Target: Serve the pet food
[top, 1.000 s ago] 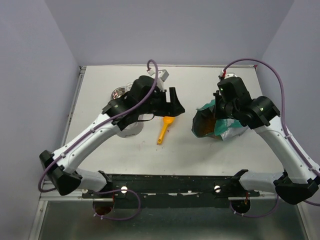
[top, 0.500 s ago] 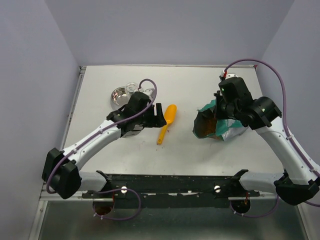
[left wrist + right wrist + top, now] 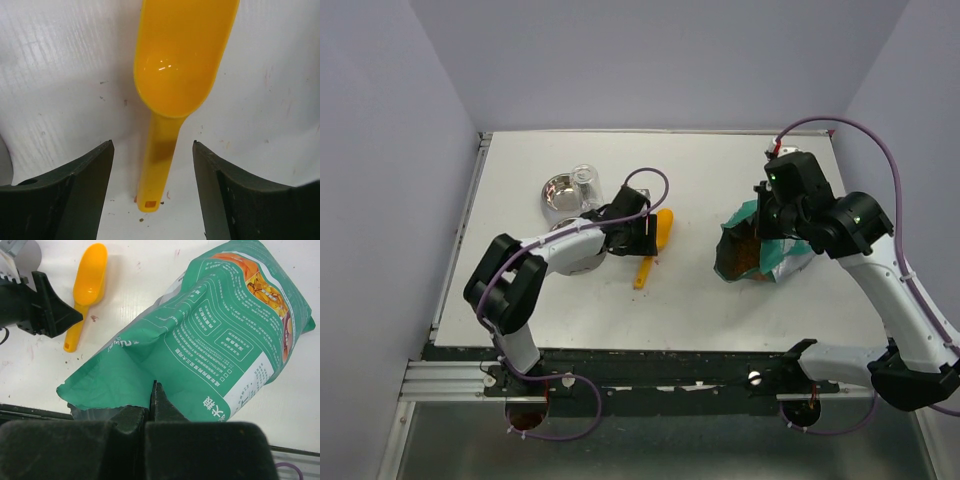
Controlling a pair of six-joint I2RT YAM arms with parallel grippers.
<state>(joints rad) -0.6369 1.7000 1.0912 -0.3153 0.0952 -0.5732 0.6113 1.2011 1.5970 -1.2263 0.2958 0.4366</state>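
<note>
The orange scoop (image 3: 182,60) is being straddled by the left tool (image 3: 151,150). Its jaws are being held wide, one on each side of the handle and touching neither side, and the scoop's bowl is empty. The teal pet-food bag (image 3: 215,340) is being pinched at the rim of its mouth by the right tool (image 3: 152,386), with the jaws closed flat on the film. The pet food (image 3: 740,258) is being held inside that bag, showing brown in the open mouth. A few crumbs are lying on the worktop (image 3: 720,170) by the handle's end. The metal bowl (image 3: 558,190) is standing well apart from the bag.

Trouble is being risked in two places. The flat-lying handle may be nudged aside or squeezed out if the jaws close off-centre. The thin film may slip from the pinch, letting the mouth sag and the kibble spill.
</note>
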